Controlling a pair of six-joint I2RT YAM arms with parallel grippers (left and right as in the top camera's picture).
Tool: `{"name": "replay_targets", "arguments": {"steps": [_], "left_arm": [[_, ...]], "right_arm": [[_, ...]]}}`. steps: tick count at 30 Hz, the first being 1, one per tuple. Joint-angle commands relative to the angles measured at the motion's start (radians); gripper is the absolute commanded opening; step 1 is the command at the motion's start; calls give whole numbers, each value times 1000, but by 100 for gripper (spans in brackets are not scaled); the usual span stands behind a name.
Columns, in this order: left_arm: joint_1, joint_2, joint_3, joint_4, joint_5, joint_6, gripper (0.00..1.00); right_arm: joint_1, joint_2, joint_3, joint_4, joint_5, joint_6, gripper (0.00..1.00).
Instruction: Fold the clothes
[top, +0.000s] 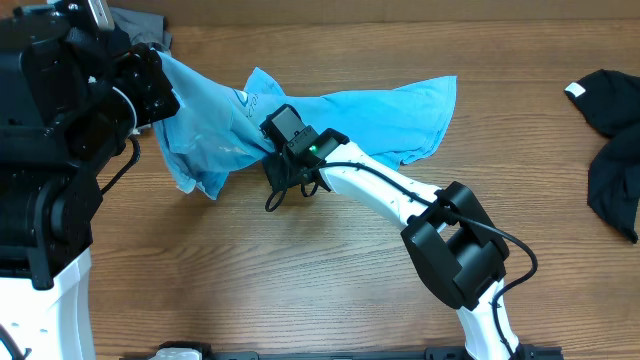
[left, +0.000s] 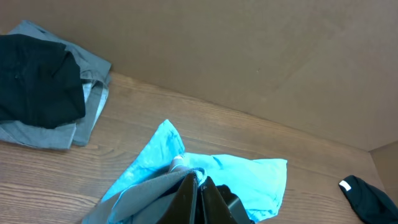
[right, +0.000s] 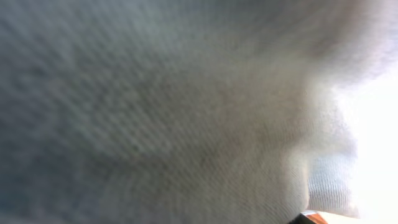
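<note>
On the wood-grain table (top: 250, 280) by a brown wall (left: 249, 50): T-shirt (top: 380, 115) in pinch of left tool (left: 198, 190); right tool (top: 272, 135), state unclear.

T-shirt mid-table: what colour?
Light blue; the T-shirt shows best in the overhead view.

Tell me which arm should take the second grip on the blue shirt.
Right, probably. The right gripper sits at the middle of the shirt, with fabric filling its wrist view. The left gripper is shut on a raised corner, so it is busy.
</note>
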Motion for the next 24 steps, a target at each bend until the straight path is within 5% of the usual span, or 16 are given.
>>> {"name": "replay_targets", "arguments": {"steps": [1,18,24], "left_arm": [[0,-32,28,6,20,11,4],[0,-101,82,1,-25,16,4],[0,-101,82,0,-40,16,4]], "right_arm": [[1,12,-12,6,34,1,49],[-10,12,-26,-31,117,31,30],[-10,12,-26,-45,146,54,4]]}}
